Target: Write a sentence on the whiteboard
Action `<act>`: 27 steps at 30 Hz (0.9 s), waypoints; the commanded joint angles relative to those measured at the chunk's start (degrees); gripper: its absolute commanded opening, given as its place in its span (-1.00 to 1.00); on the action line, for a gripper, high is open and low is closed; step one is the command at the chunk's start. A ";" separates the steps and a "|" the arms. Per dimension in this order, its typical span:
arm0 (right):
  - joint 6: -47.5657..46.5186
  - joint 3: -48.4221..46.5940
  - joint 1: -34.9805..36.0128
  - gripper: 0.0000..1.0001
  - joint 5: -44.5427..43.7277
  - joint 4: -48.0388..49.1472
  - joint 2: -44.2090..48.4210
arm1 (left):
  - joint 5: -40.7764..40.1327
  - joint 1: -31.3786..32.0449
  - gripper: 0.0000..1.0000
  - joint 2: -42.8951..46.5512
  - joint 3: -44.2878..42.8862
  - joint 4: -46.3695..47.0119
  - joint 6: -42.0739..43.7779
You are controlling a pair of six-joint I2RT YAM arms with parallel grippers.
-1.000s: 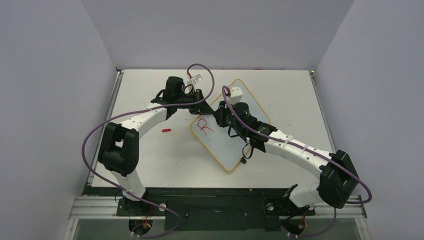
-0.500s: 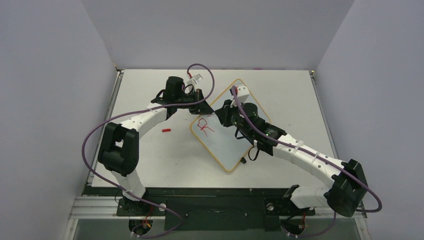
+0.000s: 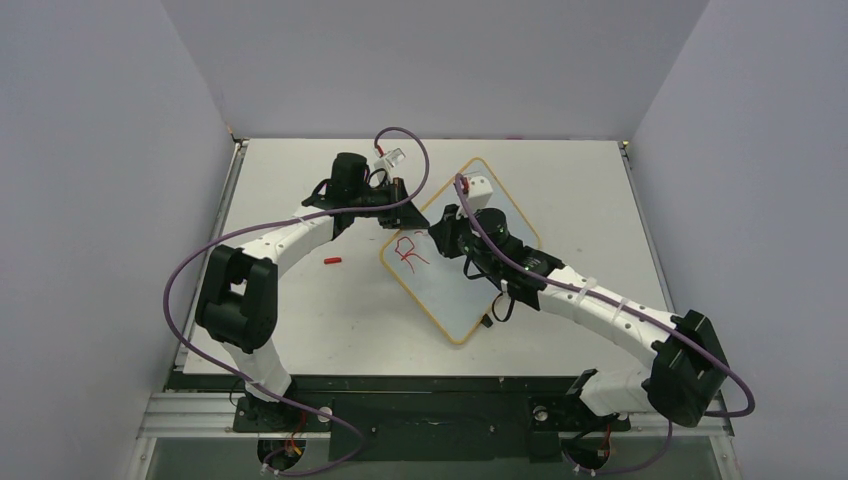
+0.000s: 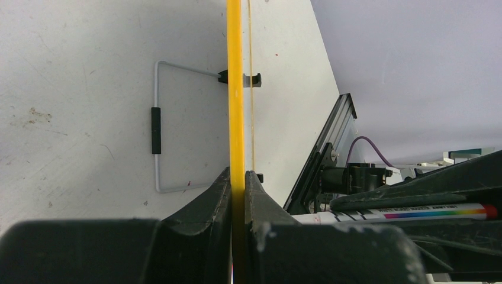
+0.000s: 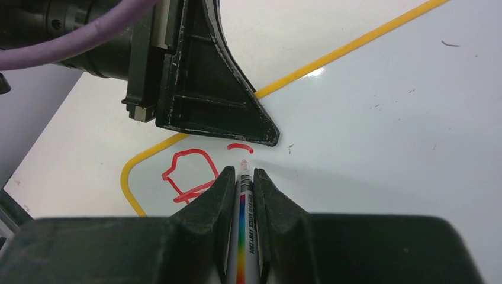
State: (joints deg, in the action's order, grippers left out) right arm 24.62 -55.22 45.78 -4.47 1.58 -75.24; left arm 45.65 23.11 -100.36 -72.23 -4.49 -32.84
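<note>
Reads as a red handwritten "R" near the left corner of the flat white rounded-corner whiteboard with thin orange-yellow frame, with a short red arc just beside it in the right wrist view. Bears a rainbow strip and small black print, too small to read, along the white barrel of the marker pen.

Is held up diagonally over the white desk, mid-scene, between the two arms. Pinched at its far-left frame edge by the black left gripper, fingers closed flat against both faces of the frame. Clamped tight in the black right gripper: the marker pen, tip just below the arc and close to the left gripper; contact with the board not clear.

Left of the board and apart from it, a small red cap-like piece on the desk.
</note>
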 commanded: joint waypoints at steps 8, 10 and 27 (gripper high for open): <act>0.60 0.56 0.27 -1.00 0.38 2.43 -1.43 | 3.26 0.97 -1.00 3.23 -0.78 3.06 0.91; 0.57 0.72 0.27 -1.00 0.33 2.38 -1.67 | 3.25 0.97 -1.00 3.24 -0.76 3.08 0.93; 0.70 5.91 0.16 -1.00 -0.47 2.02 0.58 | 3.26 0.99 -1.00 3.15 -0.98 2.87 0.96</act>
State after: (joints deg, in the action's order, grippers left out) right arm 24.82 -52.12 45.78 -4.47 4.32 -76.34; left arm 45.19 23.14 -100.29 -72.23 -4.95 -32.82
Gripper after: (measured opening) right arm 0.101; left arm 0.040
